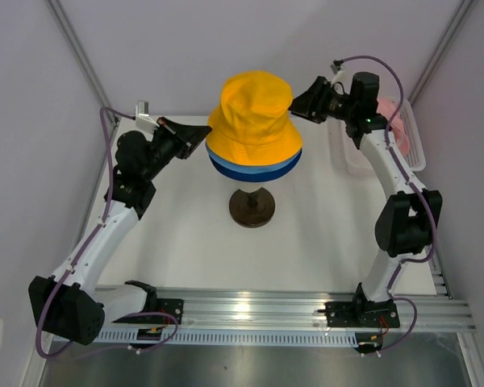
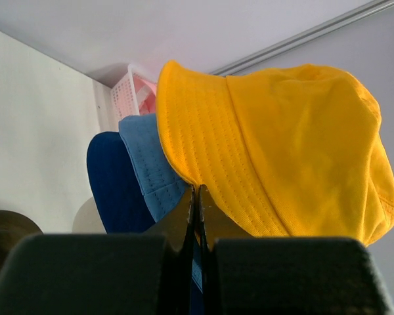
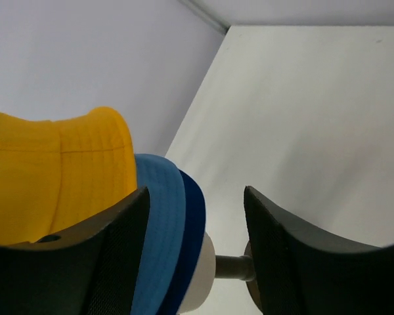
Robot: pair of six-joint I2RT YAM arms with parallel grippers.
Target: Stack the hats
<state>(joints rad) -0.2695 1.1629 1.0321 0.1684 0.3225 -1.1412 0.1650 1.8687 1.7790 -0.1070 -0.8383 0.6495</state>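
Note:
Three hats sit stacked on the mannequin head: the yellow-orange hat (image 1: 252,113) on top, the light blue hat's brim (image 1: 256,168) under it, and the dark blue hat's brim (image 1: 254,177) lowest. My left gripper (image 1: 205,138) is shut on the left edge of the yellow-orange hat's brim (image 2: 203,157); its tips (image 2: 198,191) pinch the fabric. My right gripper (image 1: 294,102) is open and empty beside the hat's right side. In the right wrist view its fingers (image 3: 197,197) straddle the light blue brim (image 3: 161,223) and the dark blue brim (image 3: 194,223). A pink hat (image 1: 391,113) lies in the basket.
The cream mannequin head (image 3: 202,275) stands on a stem with a dark round base (image 1: 252,208) mid-table. A white mesh basket (image 1: 351,157) stands at the back right, by the right arm. Grey walls close in the back and both sides.

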